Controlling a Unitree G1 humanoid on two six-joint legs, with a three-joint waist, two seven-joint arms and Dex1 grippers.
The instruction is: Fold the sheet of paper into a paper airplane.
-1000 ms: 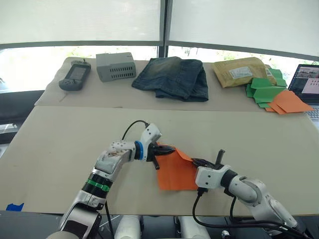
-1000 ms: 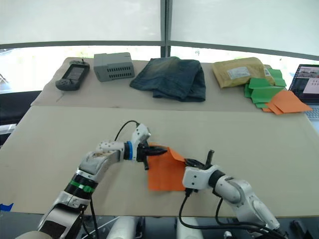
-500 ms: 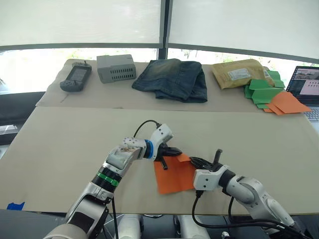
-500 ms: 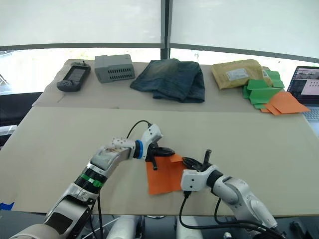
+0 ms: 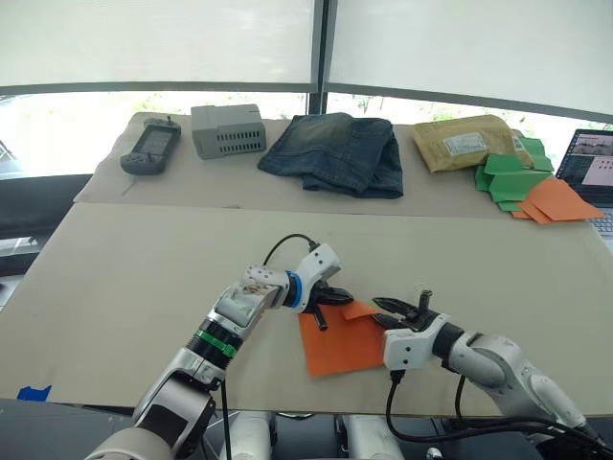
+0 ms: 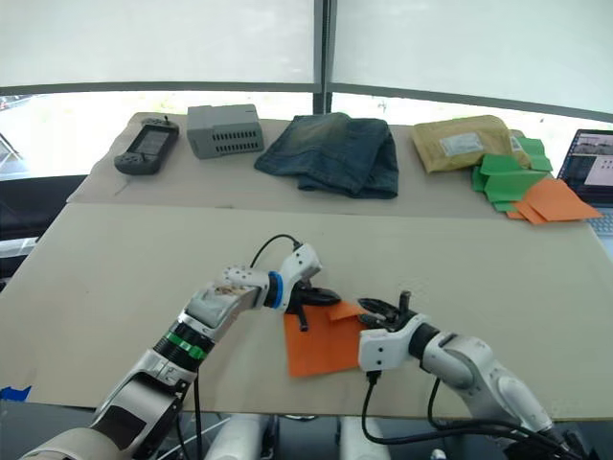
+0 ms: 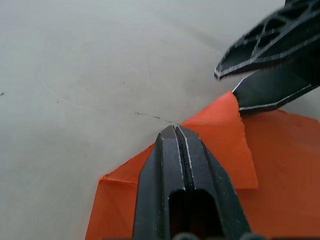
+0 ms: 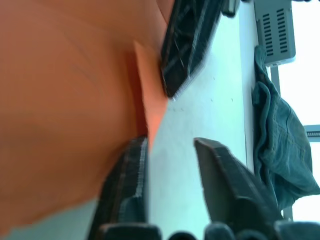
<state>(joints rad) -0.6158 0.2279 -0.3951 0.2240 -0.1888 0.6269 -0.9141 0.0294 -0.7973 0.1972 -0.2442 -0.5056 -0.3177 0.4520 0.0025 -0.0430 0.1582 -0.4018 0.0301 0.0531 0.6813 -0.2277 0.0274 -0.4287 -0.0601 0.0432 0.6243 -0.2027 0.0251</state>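
Matte beige table (image 5: 124,278), thin creased orange sheet of paper (image 5: 337,343), folded flap

Both arms wear pale grey shells; the left end effector (image 5: 330,297) sits past a blue ring, a green band lower down; the right end effector (image 5: 400,310) is black — dark cables loop from each wrist.

Plain bright orange sheet of paper (image 5: 340,340), black-fingered left gripper (image 5: 337,297), beige table (image 5: 144,278), dark blue denim jeans (image 5: 340,153), green paper shapes (image 5: 506,177)
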